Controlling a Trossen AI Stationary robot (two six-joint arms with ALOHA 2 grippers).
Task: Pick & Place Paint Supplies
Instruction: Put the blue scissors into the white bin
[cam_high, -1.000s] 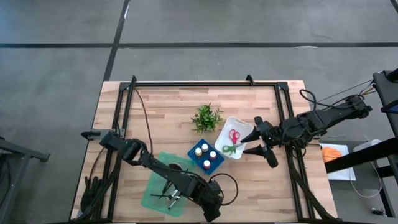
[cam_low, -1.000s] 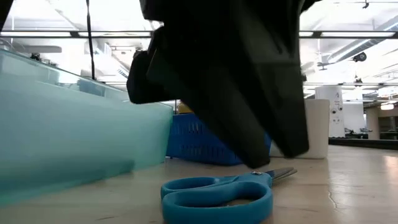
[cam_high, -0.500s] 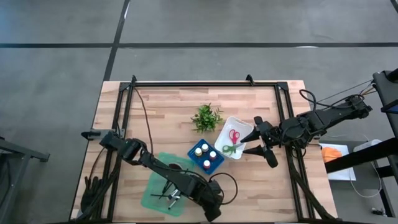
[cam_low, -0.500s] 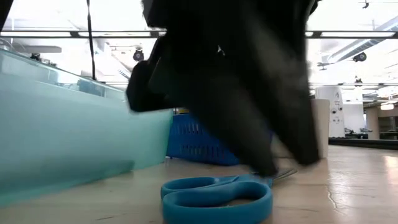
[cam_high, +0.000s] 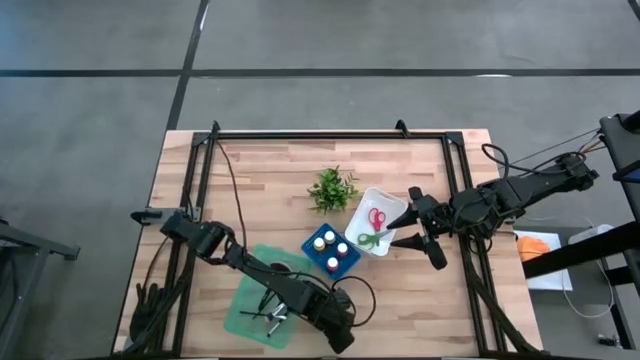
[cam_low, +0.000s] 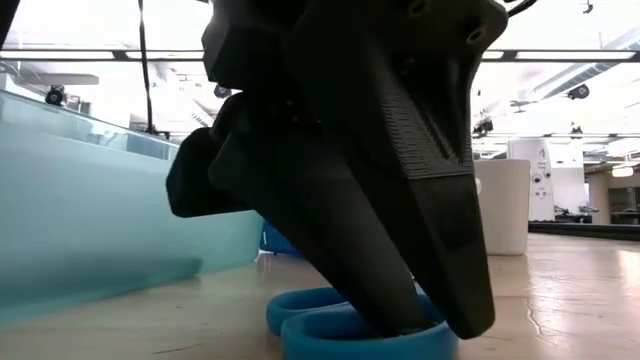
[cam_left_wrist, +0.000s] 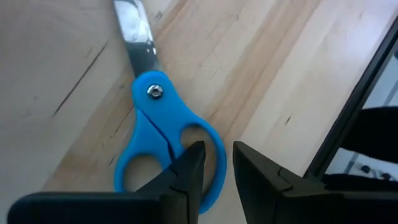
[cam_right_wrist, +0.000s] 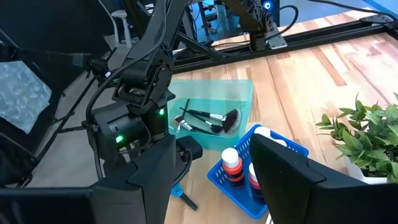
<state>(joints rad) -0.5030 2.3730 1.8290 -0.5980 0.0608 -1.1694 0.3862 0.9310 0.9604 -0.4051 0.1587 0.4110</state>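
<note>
Desk (cam_high: 270, 190): wooden top inside a black frame, carrying every item below.

Left arm: reaches along the desk's near edge, its end effector (cam_left_wrist: 216, 167) lowered onto the blue scissors, the placing of a pick in hand. Fingers (cam_left_wrist: 186, 171) stand slightly parted, one over a handle loop and the other just outside it, so the handle rim sits in the narrow gap; not yet clamped, by the look of it. The low view shows the fingertips down at the handles, at or near the desk.

Right arm: waits at the desk's right side, its end effector (cam_high: 412, 230) just beside the white bin, fingers spread wide and holding nothing.

Teal tray (cam_high: 245, 300): near left of the desk, holding the brushes (cam_right_wrist: 208, 121), which appear already sorted.

White bin (cam_high: 390, 205): right of centre, holding red scissors (cam_high: 376, 218) and green scissors (cam_high: 368, 240); likely destination for the blue pair.

Blue basket (cam_high: 345, 265): between tray and bin, holding the paint bottles (cam_high: 330, 243) upright.

Plant (cam_high: 331, 187): just beyond the basket, not part of the sorting.

Blue scissors (cam_left_wrist: 161, 134): flat on the bare desk beside the tray, blades closed and pointing away from the left end effector, handles directly beneath it.
</note>
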